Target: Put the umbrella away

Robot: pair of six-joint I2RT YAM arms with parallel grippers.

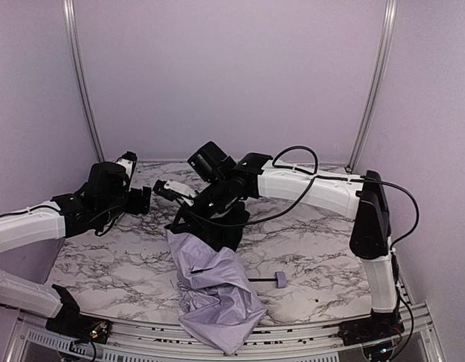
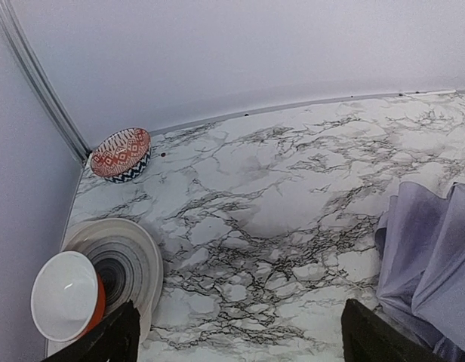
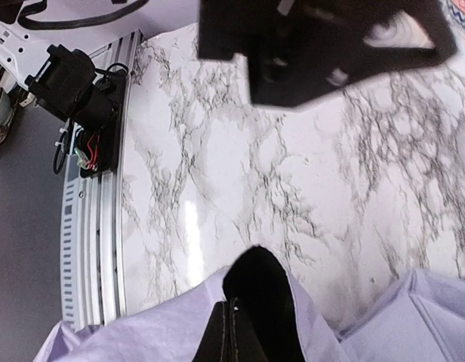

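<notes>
The umbrella (image 1: 214, 290) lies collapsed near the table's front edge, a crumpled heap of pale lavender fabric. Its thin black shaft (image 1: 261, 280) sticks out to the right and ends in a small lavender block handle (image 1: 281, 280). My right gripper (image 1: 183, 228) reaches over from the right to the heap's far corner. In the right wrist view its fingers (image 3: 234, 332) are pressed together at a raised peak of the umbrella (image 3: 142, 335), with a fold of black lining (image 3: 266, 290) beside them. My left gripper (image 1: 144, 200) hovers left of the umbrella (image 2: 429, 256), its fingers (image 2: 104, 339) wide apart and holding nothing.
At the table's far left stand a red-and-white patterned bowl (image 2: 121, 154), a ringed grey plate (image 2: 130, 256) and a white bowl with an orange outside (image 2: 66, 294). The marble table (image 1: 308, 241) is walled in at the back and sides. A metal rail (image 3: 89, 226) runs along the front edge.
</notes>
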